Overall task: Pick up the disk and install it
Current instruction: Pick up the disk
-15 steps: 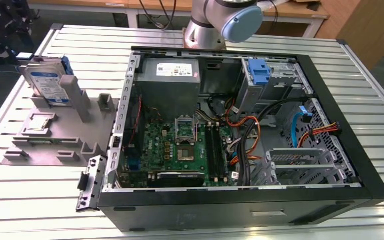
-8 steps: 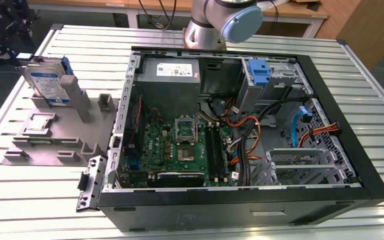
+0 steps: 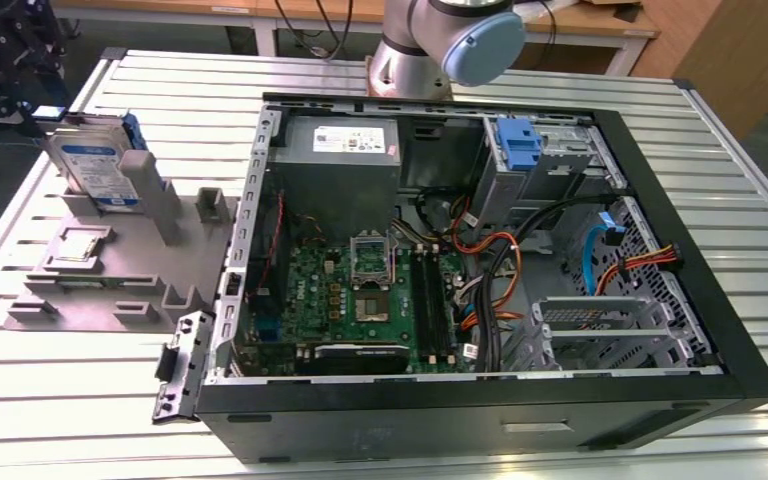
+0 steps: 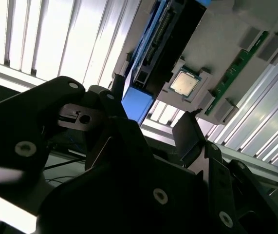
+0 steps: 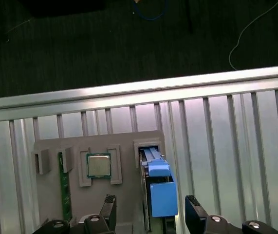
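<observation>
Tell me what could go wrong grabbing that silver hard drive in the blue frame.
The open gripper seems off-centre over the upright silver disk in its blue frame, so one finger may touch first and tip it. The other finger hangs well above the square metal processor chip and is unlikely to strike it.

The disk (image 5: 160,195) stood upright on its edge in a slot of the grey holder (image 5: 124,141), just beyond my gripper (image 5: 151,210). It was lined up with the gap between my spread fingers (image 5: 193,207) and touched neither. Its blue carrier frame faced me. In the exterior view, its silver face carried a blue-and-white label.
</observation>
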`<state>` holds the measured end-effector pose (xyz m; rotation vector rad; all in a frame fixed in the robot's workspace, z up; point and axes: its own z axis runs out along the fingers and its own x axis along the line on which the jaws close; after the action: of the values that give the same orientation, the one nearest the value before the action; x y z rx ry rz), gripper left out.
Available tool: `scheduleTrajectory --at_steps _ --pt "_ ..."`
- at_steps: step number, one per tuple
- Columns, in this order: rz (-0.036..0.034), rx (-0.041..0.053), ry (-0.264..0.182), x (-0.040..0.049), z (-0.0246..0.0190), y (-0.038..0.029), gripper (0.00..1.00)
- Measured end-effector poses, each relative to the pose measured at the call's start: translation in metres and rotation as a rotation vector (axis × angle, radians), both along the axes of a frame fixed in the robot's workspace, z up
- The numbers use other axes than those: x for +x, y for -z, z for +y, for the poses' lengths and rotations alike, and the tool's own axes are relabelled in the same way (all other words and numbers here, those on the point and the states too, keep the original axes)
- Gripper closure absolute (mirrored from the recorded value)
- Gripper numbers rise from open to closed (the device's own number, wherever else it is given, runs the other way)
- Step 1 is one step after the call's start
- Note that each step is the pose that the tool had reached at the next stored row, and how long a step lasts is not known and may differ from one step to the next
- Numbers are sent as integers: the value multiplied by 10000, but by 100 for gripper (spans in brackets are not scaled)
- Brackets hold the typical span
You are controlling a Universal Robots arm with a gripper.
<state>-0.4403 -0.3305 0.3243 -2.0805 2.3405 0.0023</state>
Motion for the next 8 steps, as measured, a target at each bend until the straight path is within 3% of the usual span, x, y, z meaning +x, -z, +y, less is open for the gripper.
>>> scheduleTrajectory --at_steps 8 --pt "-1 1 -325 -50 24 60 34"
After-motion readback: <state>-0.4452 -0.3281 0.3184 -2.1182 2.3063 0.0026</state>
